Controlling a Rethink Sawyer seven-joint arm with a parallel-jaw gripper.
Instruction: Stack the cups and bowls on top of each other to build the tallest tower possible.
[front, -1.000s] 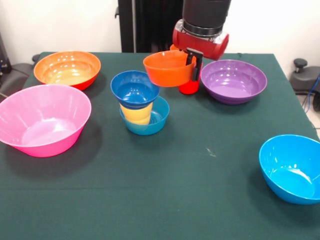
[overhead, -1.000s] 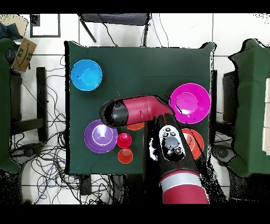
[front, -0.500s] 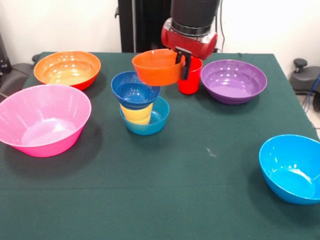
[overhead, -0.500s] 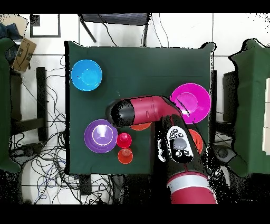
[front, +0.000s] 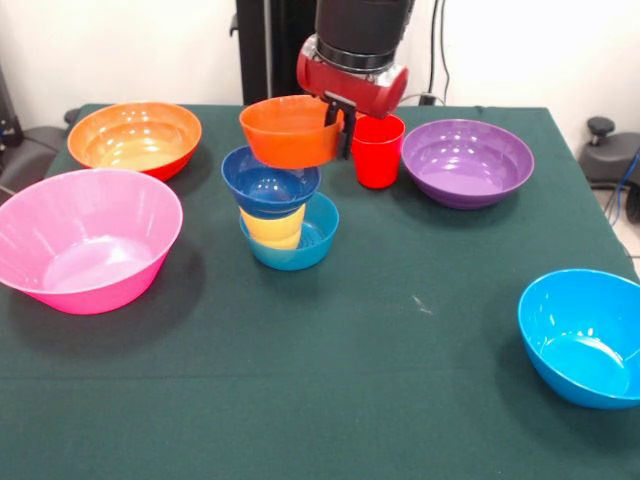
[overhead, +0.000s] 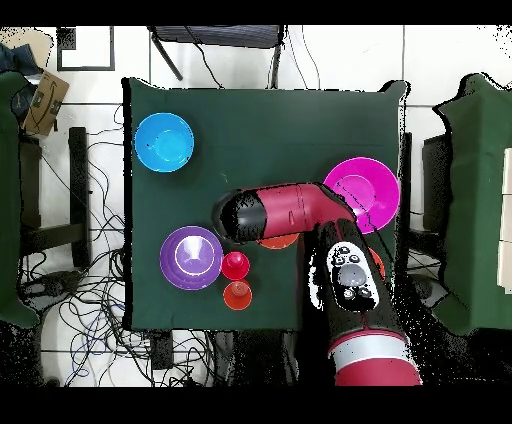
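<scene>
While a glossy bright blue bowl (front: 584, 335) and a large pink bowl (front: 85, 238) sit nearest on the green-clothed bench (front: 350, 380), the tower (front: 283, 215), yellow cup between two blue bowls, is seen mid-bench. Just above it, a small orange bowl (front: 288, 131) is gripped at its rim by the claw (front: 343, 126).

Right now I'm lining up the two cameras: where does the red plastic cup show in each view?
Front view: the red plastic cup stands at upper centre, just left of the medium purple plastic bowl.
Overhead view: the cup sits at lower left of centre, just right of the same bowl.
Shared landmark: the purple bowl beside it.
</scene>
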